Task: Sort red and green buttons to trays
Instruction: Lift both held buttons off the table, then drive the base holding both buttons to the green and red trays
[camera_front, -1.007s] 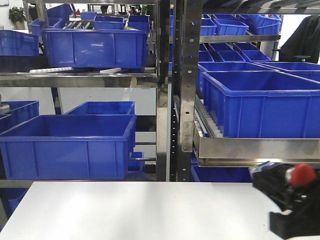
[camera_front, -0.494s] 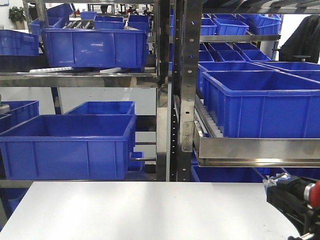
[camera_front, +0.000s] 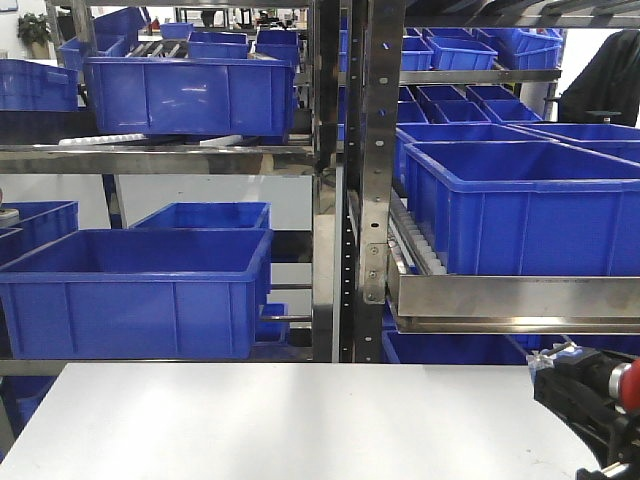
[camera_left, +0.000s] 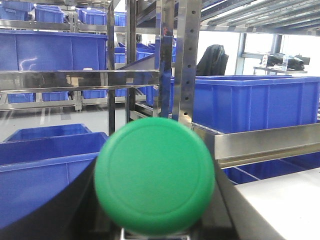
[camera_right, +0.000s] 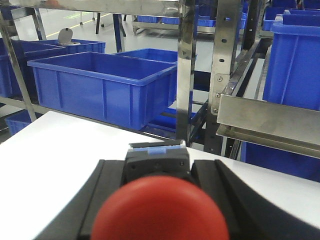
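Observation:
A green-capped button (camera_left: 155, 175) fills the middle of the left wrist view, its flat cap facing the camera. My left gripper (camera_left: 155, 220) is shut on it, with dark fingers (camera_left: 45, 205) showing on either side. In the right wrist view a red-capped button (camera_right: 160, 212) with a dark squarish body (camera_right: 156, 161) sits between the black fingers (camera_right: 102, 197) of my right gripper (camera_right: 157, 167), which is shut on it. From the front, the right gripper (camera_front: 585, 400) hangs low over the table's right edge, the red cap (camera_front: 628, 385) at the frame's border. The trays are out of view.
A white table (camera_front: 280, 420) lies in front. Behind it stands a steel rack (camera_front: 360, 200) loaded with deep blue crates (camera_front: 135, 290), (camera_front: 520, 205). A metal shelf lip (camera_front: 500, 300) juts out above the right gripper.
The right gripper with the red button shifted right and slightly down a second ago, partly leaving the front view. It has held still for the last half second.

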